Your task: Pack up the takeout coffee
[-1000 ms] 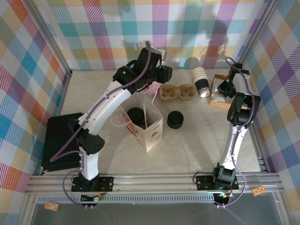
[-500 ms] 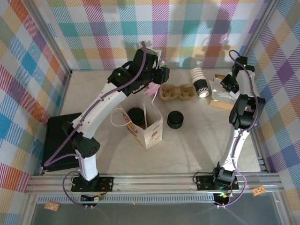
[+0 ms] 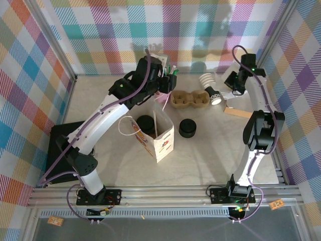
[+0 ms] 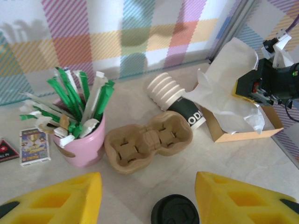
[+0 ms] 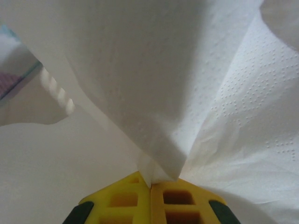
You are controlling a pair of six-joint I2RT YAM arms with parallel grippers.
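The takeout coffee (image 3: pixel 146 122) stands inside the open paper bag (image 3: pixel 159 142); its black lid shows and the bag walls hide the cup. My left gripper (image 3: pixel 172 83) hangs behind the bag, above a pink cup. It is open with nothing between its yellow fingers (image 4: pixel 147 181). My right gripper (image 3: pixel 232 83) is raised at the back right and shut on a white napkin (image 5: pixel 187 93), pinched at its fold (image 5: pixel 150 185). In the left wrist view the napkin (image 4: pixel 224 79) drapes from the right gripper (image 4: pixel 246 94) over a cardboard box.
A pink cup of stir sticks (image 4: pixel 81 140) and a brown cup carrier (image 3: pixel 189 98) sit behind the bag. A lidless cup stack (image 3: pixel 209 88) lies on its side beside the cardboard box (image 3: pixel 236 109). A black lid stack (image 3: pixel 188 128) is right of the bag. A black tray (image 3: pixel 62 150) lies far left.
My right gripper has risen and swung back and left, drawing the napkin up out of the box. The left arm has moved slightly to the left.
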